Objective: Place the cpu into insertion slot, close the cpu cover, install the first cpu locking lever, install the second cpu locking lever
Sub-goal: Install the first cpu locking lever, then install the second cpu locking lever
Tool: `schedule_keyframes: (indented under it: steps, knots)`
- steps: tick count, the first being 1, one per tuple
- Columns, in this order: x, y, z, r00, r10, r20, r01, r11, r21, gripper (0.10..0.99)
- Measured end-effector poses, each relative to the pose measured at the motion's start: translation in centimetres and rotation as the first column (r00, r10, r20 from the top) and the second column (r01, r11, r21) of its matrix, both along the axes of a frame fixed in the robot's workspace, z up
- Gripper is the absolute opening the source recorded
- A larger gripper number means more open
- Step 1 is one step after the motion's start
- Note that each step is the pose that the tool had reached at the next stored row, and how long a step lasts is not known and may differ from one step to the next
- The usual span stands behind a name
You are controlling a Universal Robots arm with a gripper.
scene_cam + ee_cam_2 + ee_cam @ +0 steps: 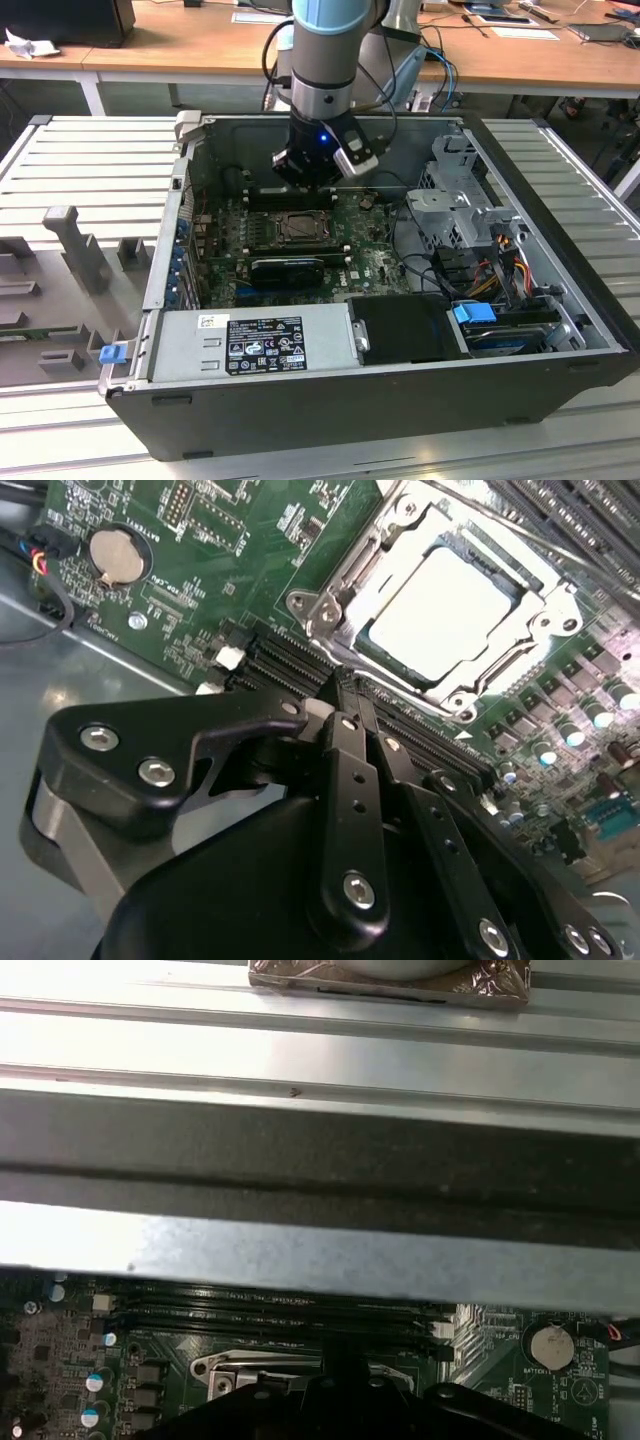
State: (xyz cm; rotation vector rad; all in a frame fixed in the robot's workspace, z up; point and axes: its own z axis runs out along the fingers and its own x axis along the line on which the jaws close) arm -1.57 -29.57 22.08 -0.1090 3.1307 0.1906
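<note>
Closest to the second wrist view, the gripper [345,695] hangs with black fingers pinched together and empty beside the insertion slot [440,610], where the cpu [435,615] sits under the cpu cover [335,605], so the locking-lever step seems in hand, calling for a precise push.

Pale silver cpu [447,617] — green board [215,575], apparently

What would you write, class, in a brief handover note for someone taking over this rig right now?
Gripper: fingers together, holding nothing, just beside the socket above the memory slots.
Cpu: seated in the insertion slot on the motherboard.
Cpu cover: down, framing the chip.
Done: cpu placed, cover closed.
Locking levers: cannot tell whether either is latched; check both.
</note>
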Motion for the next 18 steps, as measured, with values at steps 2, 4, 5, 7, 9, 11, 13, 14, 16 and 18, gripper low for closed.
schedule_keyframes:
  steps: [2,4,5,7,9,11,13,14,16,18]
  knots:
    - [0.0,-0.12,0.0,1.0,0.0,-0.0001,0.0,1.0,0.0,0.106]
    - [0.0,-0.29,0.0,1.0,0.0,0.0,0.0,1.0,0.0,0.106]
    - [0.0,-0.35,0.0,1.0,0.0,-0.0001,0.0,1.0,0.0,0.106]
    - [0.0,-0.44,0.0,1.0,0.0,0.0,0.0,1.0,0.0,0.106]
    - [0.0,-0.51,0.0,1.0,0.0,0.0,0.0,1.0,0.0,0.106]
    - [0.0,-0.58,0.0,1.0,0.0,0.0,0.0,1.0,0.0,0.106]
    - [0.0,-0.7,0.0,1.0,0.0,-0.0001,0.0,1.0,0.0,0.106]
    - [0.0,-0.81,0.0,1.0,0.0,0.0,0.0,1.0,0.0,0.106]
    - [0.0,-0.87,0.0,1.0,0.0,0.0,0.0,1.0,0.0,0.106]
    - [0.0,-0.93,0.0,1.0,0.0,0.0,0.0,1.0,0.0,0.106]
